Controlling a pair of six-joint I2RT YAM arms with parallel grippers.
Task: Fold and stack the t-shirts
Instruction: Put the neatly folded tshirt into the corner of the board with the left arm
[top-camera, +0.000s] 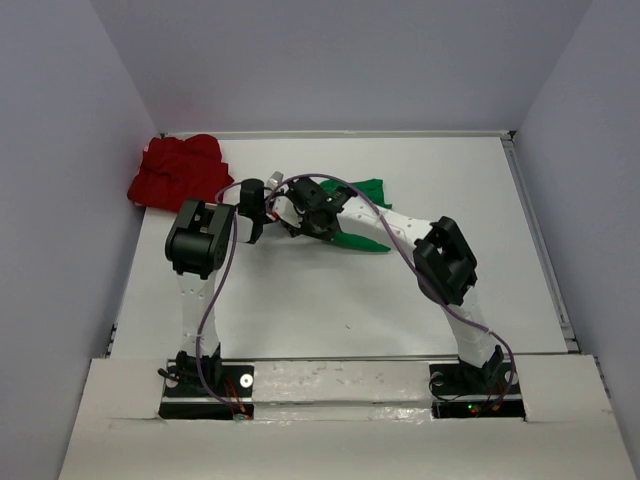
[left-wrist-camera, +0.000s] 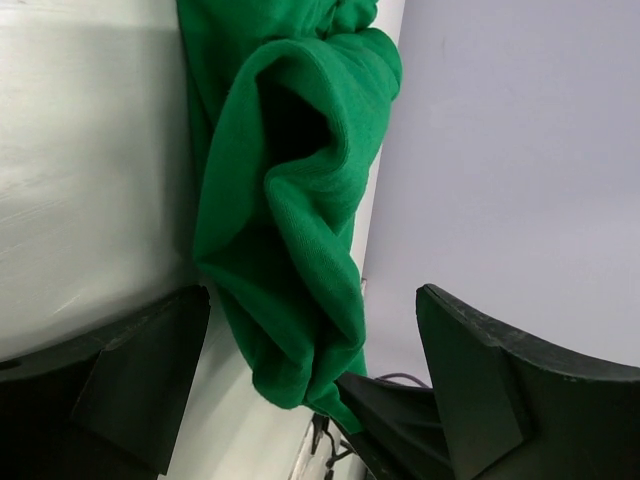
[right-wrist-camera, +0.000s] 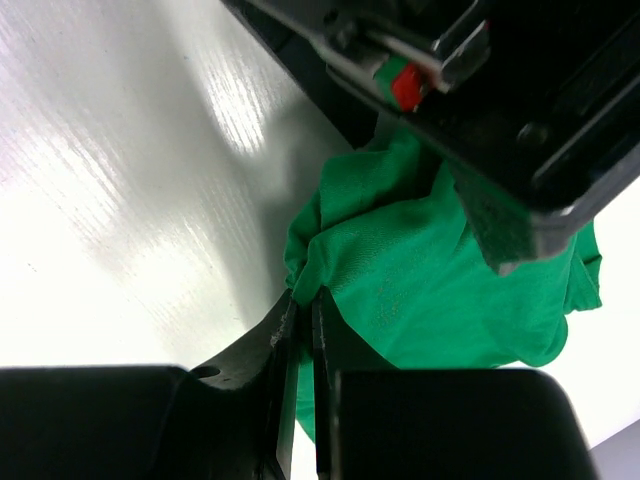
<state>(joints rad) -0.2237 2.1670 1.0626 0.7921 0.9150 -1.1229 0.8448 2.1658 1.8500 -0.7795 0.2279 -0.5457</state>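
White table (top-camera: 330, 305), plain grey walls (top-camera: 350, 60) around it, white front board (top-camera: 330, 440), possibly taped

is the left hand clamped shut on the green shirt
No, the left hand has its jaws wide apart, the green t-shirt hanging between them.

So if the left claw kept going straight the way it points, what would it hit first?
Most likely the green t-shirt: the bunched cloth hangs right between the left gripper's open fingers. Depth is unclear, but nothing else shows nearer.
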